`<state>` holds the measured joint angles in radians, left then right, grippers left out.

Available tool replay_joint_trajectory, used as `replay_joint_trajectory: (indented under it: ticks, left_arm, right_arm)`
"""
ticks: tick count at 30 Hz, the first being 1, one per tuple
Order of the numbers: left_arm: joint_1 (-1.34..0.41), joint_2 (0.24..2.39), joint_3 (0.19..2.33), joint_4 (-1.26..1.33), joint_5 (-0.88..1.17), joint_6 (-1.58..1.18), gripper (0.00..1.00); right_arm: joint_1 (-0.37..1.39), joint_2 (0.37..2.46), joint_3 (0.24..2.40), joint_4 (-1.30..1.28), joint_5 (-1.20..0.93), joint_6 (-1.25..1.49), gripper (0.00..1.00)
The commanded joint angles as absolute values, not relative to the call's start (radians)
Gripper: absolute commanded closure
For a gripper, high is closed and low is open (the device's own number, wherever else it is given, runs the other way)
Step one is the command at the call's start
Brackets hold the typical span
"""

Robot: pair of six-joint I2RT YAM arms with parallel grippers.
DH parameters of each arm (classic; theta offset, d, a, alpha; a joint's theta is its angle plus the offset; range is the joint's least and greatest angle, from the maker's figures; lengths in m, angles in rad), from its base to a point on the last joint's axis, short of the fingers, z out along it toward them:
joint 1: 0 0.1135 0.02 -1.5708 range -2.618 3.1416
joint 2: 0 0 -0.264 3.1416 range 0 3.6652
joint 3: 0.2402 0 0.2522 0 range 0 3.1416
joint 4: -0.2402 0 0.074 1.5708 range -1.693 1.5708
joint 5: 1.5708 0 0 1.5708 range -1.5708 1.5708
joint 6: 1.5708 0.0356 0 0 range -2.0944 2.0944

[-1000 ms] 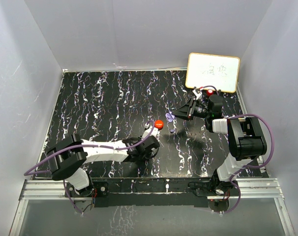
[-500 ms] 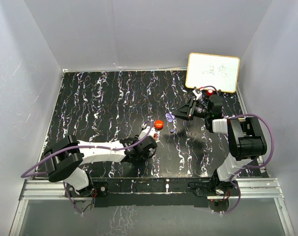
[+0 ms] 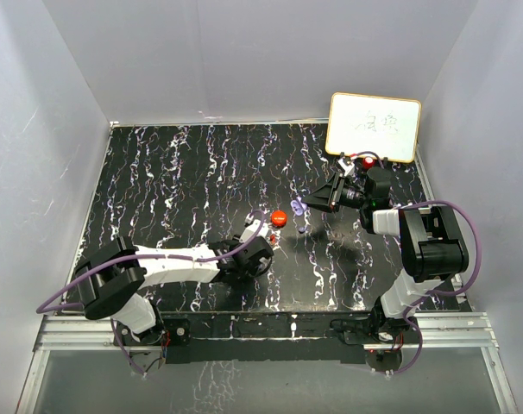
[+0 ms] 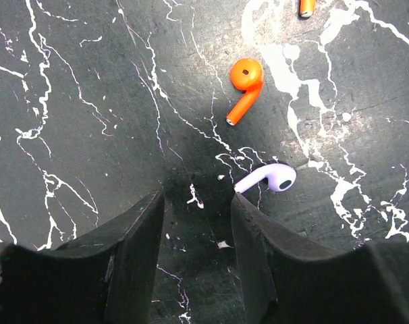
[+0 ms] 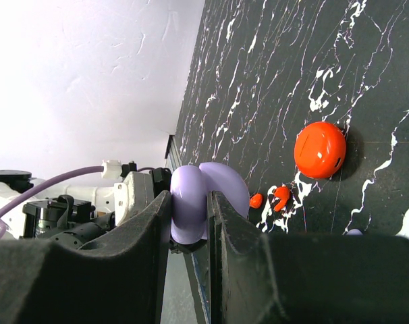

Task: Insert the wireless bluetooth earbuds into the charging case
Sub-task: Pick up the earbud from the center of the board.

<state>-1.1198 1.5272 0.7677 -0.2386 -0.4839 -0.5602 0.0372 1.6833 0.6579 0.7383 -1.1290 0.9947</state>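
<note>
My left gripper (image 4: 198, 199) hangs open just above the black marbled table, nothing between its fingers. An orange-red earbud (image 4: 245, 84) lies ahead of it. A lavender earbud (image 4: 270, 179) lies beside the right fingertip, and a second orange-red bit (image 4: 306, 7) shows at the top edge. My right gripper (image 5: 189, 202) is shut on the open lavender charging case (image 5: 198, 196), held off the table. In the top view this case (image 3: 298, 207) hangs right of the round red case (image 3: 279, 218), and the left gripper (image 3: 260, 231) sits just near of it.
The red case (image 5: 319, 150) is closed, with two red earbuds (image 5: 280, 196) lying near it. A small whiteboard (image 3: 374, 127) leans at the back right. White walls close in the table on three sides.
My left gripper has opened wider and moved a little to the left, away from the red case. The right arm and the lavender case have not moved.
</note>
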Motion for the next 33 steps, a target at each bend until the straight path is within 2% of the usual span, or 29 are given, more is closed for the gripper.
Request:
replay_joint_trajectory:
  ticks: [1,17,33]
  left_arm:
    - [-1.11,1.495,0.757,-0.261,-0.509,-0.546,0.57]
    - [-1.11,1.438,0.728,-0.148,-0.351,-0.442,0.59]
    - [-1.111,1.459,0.745,-0.127,-0.309,-0.406,0.6]
  right_arm:
    - [0.033,1.64,0.66,0.806,-1.144,0.994,1.0]
    - [0.032,1.644,0.66,0.811,-1.146,0.997,1.0]
    - [0.033,1.645,0.66,0.815,-1.147,0.999,1.0]
